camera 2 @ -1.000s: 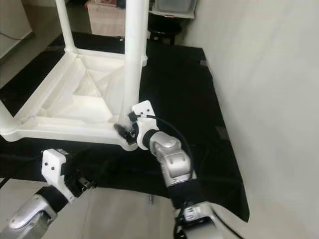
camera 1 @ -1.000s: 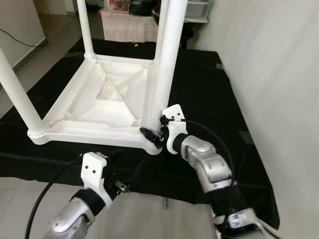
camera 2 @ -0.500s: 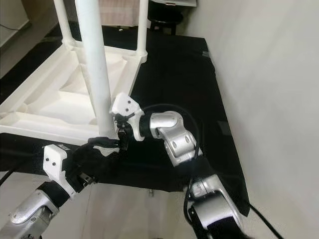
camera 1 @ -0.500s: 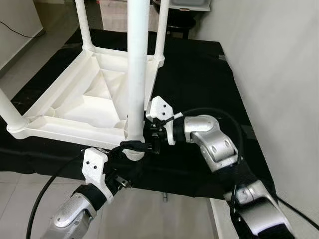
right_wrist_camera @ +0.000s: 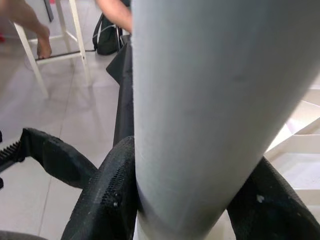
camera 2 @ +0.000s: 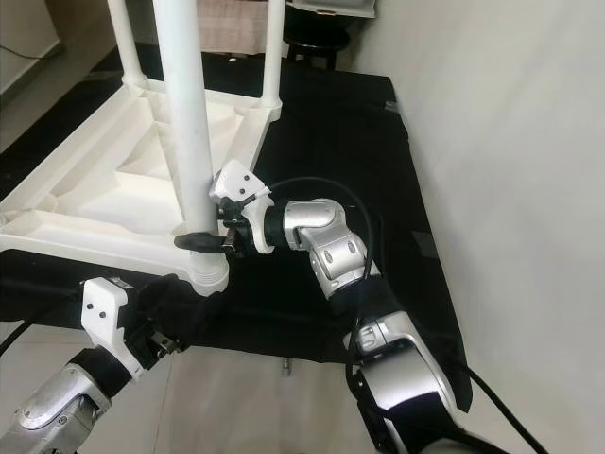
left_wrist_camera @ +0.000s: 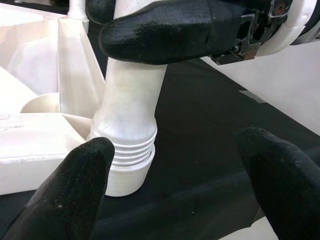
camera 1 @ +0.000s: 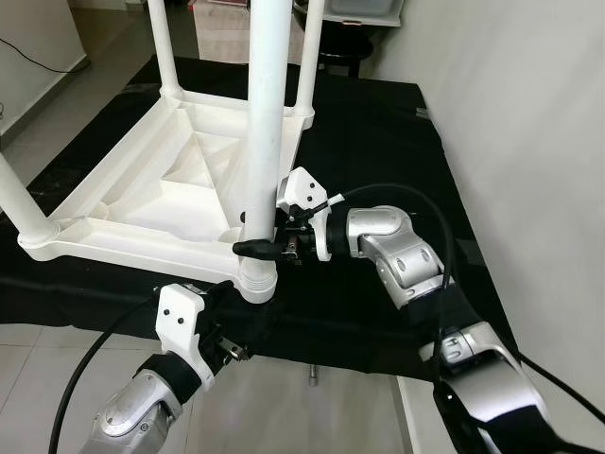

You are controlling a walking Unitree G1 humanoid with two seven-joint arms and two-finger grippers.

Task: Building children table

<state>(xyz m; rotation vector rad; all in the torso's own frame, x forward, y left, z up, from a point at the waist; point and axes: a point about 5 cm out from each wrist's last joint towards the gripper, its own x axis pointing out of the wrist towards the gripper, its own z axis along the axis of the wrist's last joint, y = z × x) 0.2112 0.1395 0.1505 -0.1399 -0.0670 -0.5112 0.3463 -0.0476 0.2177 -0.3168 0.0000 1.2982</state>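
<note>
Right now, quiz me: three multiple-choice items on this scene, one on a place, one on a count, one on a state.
1. Where does the upturned table lie?
A. on a black mat
B. on a wooden bench
C. on bare tiles

2. How many legs stand up from the table?
A. two
B. four
C. six

3. What is the right claw doing?
A. hanging idle
B. holding a cup
C. clamped on the near leg

Answers:
1 A: the black mat spreads under the table.
2 B: one white leg rises at each corner.
3 C: its fingers press both sides of the leg, just above the threaded base, while the left claw waits open below.
</note>
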